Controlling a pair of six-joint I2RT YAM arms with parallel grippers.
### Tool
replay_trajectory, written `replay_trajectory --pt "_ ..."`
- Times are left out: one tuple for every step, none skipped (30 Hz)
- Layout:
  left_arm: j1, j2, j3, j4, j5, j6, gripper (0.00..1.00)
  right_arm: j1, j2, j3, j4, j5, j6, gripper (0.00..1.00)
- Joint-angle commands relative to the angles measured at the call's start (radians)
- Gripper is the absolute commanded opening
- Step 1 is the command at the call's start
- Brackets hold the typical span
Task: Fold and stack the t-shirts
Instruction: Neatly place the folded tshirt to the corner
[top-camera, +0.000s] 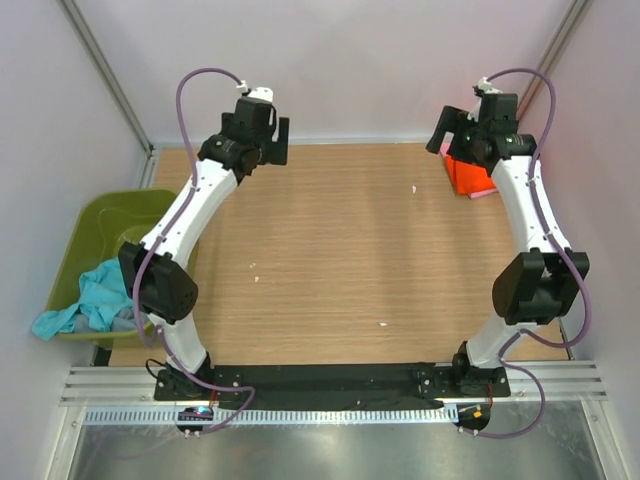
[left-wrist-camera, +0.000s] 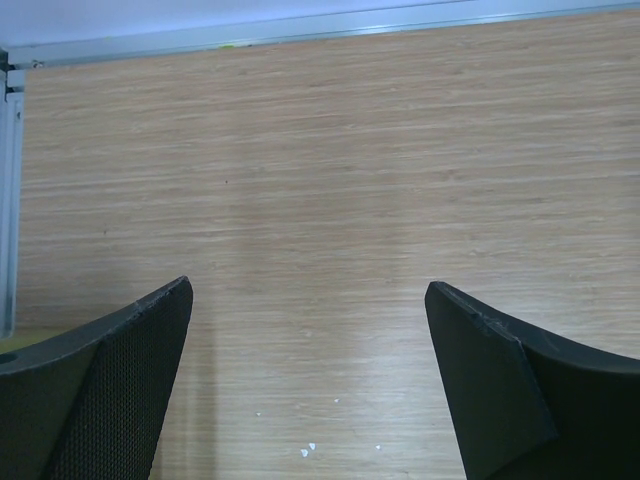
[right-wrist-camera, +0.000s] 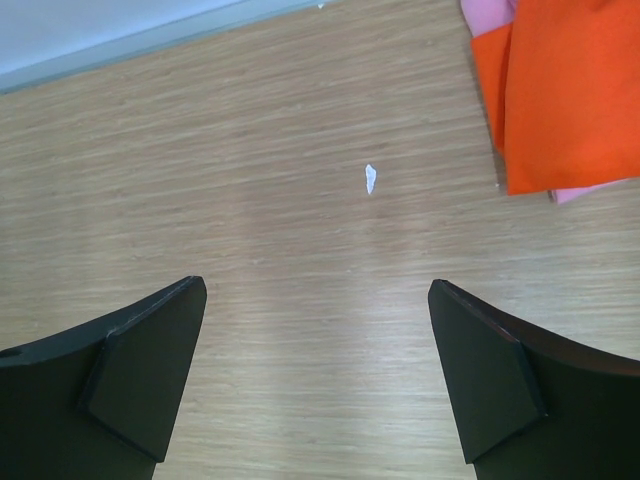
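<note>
Teal shirt (top-camera: 98, 292) lies bunched, perhaps tangled, in the tub (top-camera: 110, 215); both jaws are open, so pinch one loose edge.

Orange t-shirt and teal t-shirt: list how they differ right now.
The orange t-shirt lies flat and folded; the teal t-shirt is a crumpled heap. The orange t-shirt sits at the far right of the table, atop a pink t-shirt; the teal t-shirt sits in the green tub at the left, spilling over its rim. Shared: neither is being held.
</note>
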Motion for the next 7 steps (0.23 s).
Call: replay_trajectory --pt "-0.017 -0.059 0.012 0.027 0.001 -0.015 1.0 0.0 -0.058 -0.021 0.025 -0.008 -0.006 1.0" --pt "-0.02 -0.059 0.012 0.027 0.001 -0.015 0.99 0.0 -0.061 -0.023 0.027 -0.007 -0.011 1.0" --pt "-0.019 -0.059 0.013 0.028 0.001 -0.015 0.99 0.0 -0.066 -0.023 0.027 -0.007 -0.017 1.0" --pt "-0.019 -0.058 0.013 0.028 0.0 -0.015 0.99 0.0 -0.067 -0.023 0.027 -0.005 -0.023 1.0" --pt "-0.02 -0.056 0.012 0.028 -0.002 -0.015 0.99 0.0 -0.07 -0.023 0.024 -0.002 -0.023 1.0" --pt "-0.022 -0.056 0.013 0.027 -0.002 -0.015 1.0 0.0 -0.072 -0.024 0.022 -0.001 -0.022 1.0" --pt "-0.025 -0.056 0.012 0.027 -0.002 -0.016 1.0 0.0 -0.076 -0.029 0.021 0.001 -0.02 1.0"
